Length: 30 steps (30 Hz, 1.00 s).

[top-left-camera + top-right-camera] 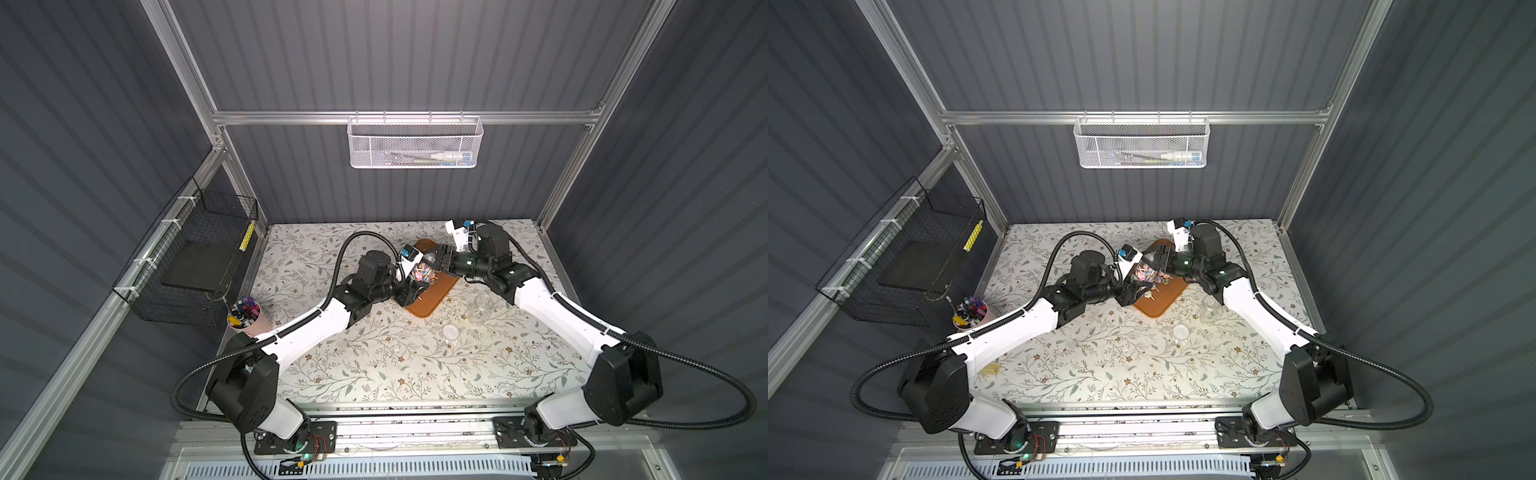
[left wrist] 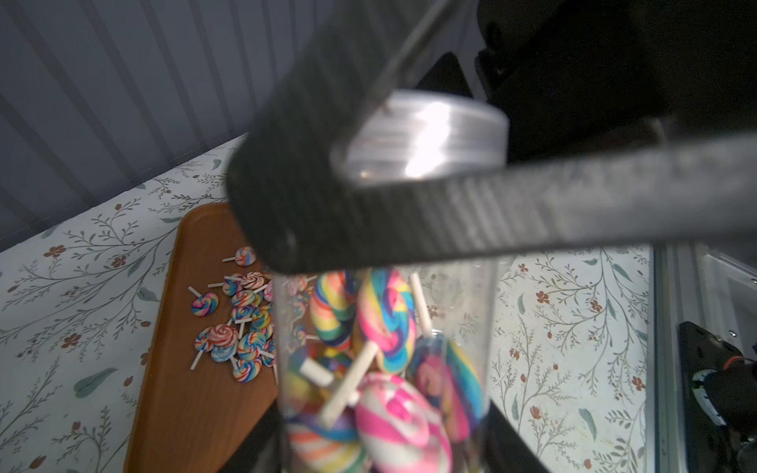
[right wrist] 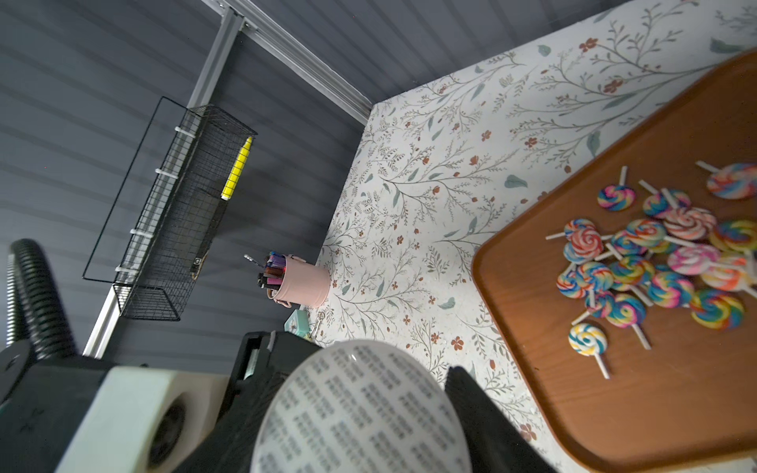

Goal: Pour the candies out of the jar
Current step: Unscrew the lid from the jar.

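A clear jar (image 1: 420, 274) (image 2: 385, 368) full of swirled lollipop candies (image 2: 385, 319) hangs tilted over the brown tray (image 1: 428, 305) (image 2: 196, 409). My left gripper (image 1: 409, 293) (image 1: 1133, 291) (image 2: 385, 458) is shut on the jar's lower body. The jar's silver lid (image 2: 426, 135) (image 3: 352, 393) is on, with my right gripper (image 1: 440, 257) (image 1: 1160, 259) (image 3: 360, 413) closing around its rim, one finger on each side. More candies (image 2: 237, 327) (image 3: 655, 262) lie in a loose heap on the tray (image 3: 614, 409).
An empty clear jar (image 1: 480, 309) and a loose round lid (image 1: 451, 331) stand on the floral table right of the tray. A pink cup of marker pens (image 1: 245, 318) is at the left edge. A black wire basket (image 1: 187, 266) and a white mesh basket (image 1: 415, 141) hang on the walls.
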Each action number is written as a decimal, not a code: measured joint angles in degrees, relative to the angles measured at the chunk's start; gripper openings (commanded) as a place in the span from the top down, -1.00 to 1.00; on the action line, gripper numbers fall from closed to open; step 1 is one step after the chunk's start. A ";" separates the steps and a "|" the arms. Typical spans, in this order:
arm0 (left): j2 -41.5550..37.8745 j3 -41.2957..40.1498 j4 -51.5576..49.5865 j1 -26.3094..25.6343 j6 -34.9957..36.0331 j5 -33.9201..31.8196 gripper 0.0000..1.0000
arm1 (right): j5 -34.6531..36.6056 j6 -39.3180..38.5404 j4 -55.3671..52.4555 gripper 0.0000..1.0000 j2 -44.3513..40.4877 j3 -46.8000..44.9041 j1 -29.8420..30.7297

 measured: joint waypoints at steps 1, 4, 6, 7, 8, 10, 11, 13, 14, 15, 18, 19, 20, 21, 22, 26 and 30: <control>0.00 0.00 -0.13 -0.39 0.22 -0.98 1.00 | 1.14 0.11 -0.68 -0.18 0.00 0.22 0.31; 0.02 -0.04 -0.17 -1.66 0.44 -4.39 1.00 | 4.09 -0.17 -2.47 -0.08 0.00 1.03 1.07; 0.02 -0.13 -0.09 -2.29 0.55 -6.12 1.00 | 5.75 -0.39 -3.37 -0.03 0.00 1.46 1.57; 0.02 -0.17 0.00 -2.47 0.59 -6.67 1.00 | 6.32 -0.55 -3.61 -0.01 0.00 1.57 1.75; 0.02 -0.26 0.13 -2.69 0.59 -7.17 1.00 | 6.75 -0.61 -3.82 -0.01 -0.04 1.60 1.86; 0.17 -0.37 0.35 -2.99 0.61 -7.80 1.00 | 7.43 -0.72 -4.39 0.01 -0.13 1.66 2.01; 0.24 -0.42 0.57 -3.08 0.59 -8.04 1.00 | 7.65 -0.85 -4.66 0.03 -0.17 1.70 2.01; 0.50 -0.44 1.16 -3.19 0.59 -8.22 1.00 | 8.04 -1.07 -4.90 0.07 -0.22 1.79 2.01; 0.59 -0.46 1.44 -3.19 0.59 -8.11 1.00 | 8.09 -1.25 -4.81 0.09 -0.26 1.79 1.99; 0.59 -0.57 1.81 -3.19 0.59 -7.93 1.00 | 7.93 -1.46 -4.68 0.11 -0.28 1.79 1.95; 0.48 -1.68 4.31 -3.02 1.05 -7.02 1.00 | 5.09 -2.40 -3.13 0.14 -0.31 1.33 1.01; 0.39 -2.08 5.14 -2.91 1.38 -6.56 1.00 | 3.26 -2.51 -1.79 0.14 -0.33 0.63 0.42; 0.31 -2.45 5.70 -2.73 1.77 -5.79 1.00 | 1.11 -2.54 -0.31 0.15 -0.33 -0.20 -0.24; 0.28 -2.62 5.90 -2.56 2.16 -4.87 1.00 | -1.16 -2.58 1.18 0.16 -0.33 -1.03 -0.90; 0.26 -2.64 5.95 -2.36 2.38 -4.07 1.00 | -2.89 -2.67 2.08 0.17 -0.33 -1.53 -1.42; -0.37 -2.67 6.38 -1.68 2.80 -0.48 1.00 | -9.27 -4.68 4.66 0.19 -0.33 -1.92 -2.86; -1.33 -2.69 7.17 -1.29 2.54 2.36 1.00 | -13.75 -6.91 7.08 0.18 -0.70 -1.92 -3.54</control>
